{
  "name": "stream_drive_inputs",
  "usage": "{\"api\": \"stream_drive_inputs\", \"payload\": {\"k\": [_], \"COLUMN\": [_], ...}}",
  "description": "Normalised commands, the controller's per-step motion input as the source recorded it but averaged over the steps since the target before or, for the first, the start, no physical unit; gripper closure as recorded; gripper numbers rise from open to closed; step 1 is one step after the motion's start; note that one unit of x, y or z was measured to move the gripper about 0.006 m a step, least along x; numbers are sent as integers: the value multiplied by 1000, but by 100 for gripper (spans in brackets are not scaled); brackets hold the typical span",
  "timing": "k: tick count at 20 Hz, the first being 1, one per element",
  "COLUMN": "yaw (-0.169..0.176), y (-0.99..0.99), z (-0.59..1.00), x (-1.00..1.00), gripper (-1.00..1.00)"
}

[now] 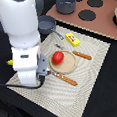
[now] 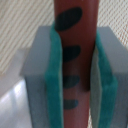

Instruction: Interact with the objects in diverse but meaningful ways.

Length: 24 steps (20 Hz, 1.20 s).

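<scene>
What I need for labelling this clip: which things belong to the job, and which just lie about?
Job: sausage held in the claw, tomato, yellow block, grey pan.
Lying about: plate, fork, knife, big pot.

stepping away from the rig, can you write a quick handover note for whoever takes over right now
Gripper: shut on the brown sausage, which stands between the green pads in the wrist view. In the exterior view the arm hides the gripper.
Things: red tomato sits on the tan plate; yellow block lies on the placemat beyond the plate; small grey pan is at the mat's far edge. A bit of yellow shows beside the arm, likely the banana. Knife and fork flank the plate.
Done: sausage picked up.
Left: set the sausage down somewhere sensible, perhaps in the pan or on the plate.
</scene>
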Motion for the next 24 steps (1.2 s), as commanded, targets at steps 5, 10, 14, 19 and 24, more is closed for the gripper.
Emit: {"api": "stream_drive_inputs", "payload": {"k": [5,10,14,19,24], "yaw": [-26,-52,-26,-14,-6], "y": [3,0,7,58,26], "z": [196,833,1000,934,358], "x": [403,405,318,155,-375], "gripper": [-100,-100,-100,-100,-100]}}
